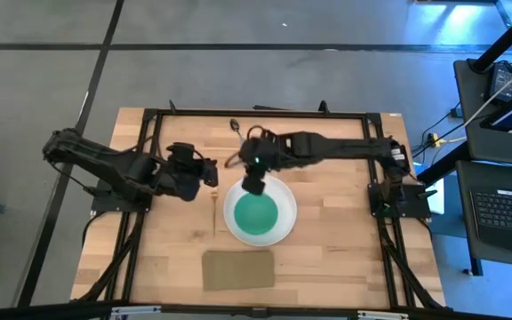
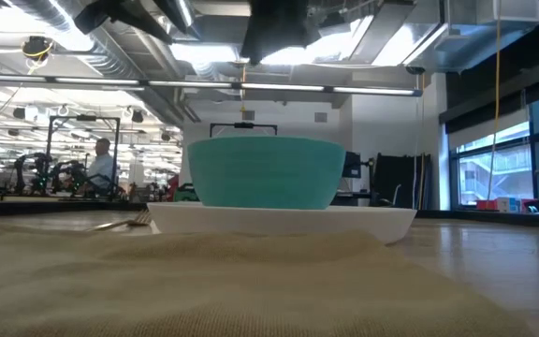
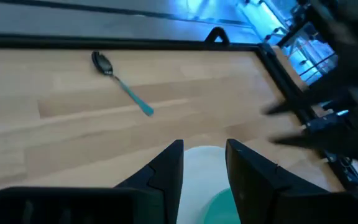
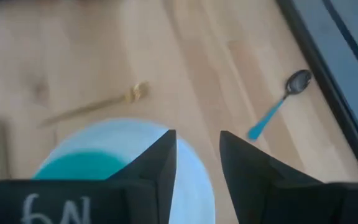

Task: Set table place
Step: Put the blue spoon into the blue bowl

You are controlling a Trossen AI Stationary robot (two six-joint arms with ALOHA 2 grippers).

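The teal bowl (image 1: 256, 212) sits in the white plate (image 1: 283, 229) mid-counter (image 1: 345, 258), fork (image 1: 213, 212) just left, spoon (image 1: 237, 128) near the far edge, tan mat (image 1: 238, 269) in front. The right claw (image 1: 252, 185) hovers over the plate's far rim, slightly parted, empty. The left claw (image 1: 210, 172) waits beside the fork, slightly parted, empty.

From overhead we are looking straight down on the whole table (image 1: 336, 240) and both arms. From tabletop height we are looking level across the mat (image 2: 223, 285), close to the bowl (image 2: 266, 172), into the room. From each wrist we are looking down past dark fingers, both catching the plate (image 3: 197, 165) and spoon (image 3: 120, 83).
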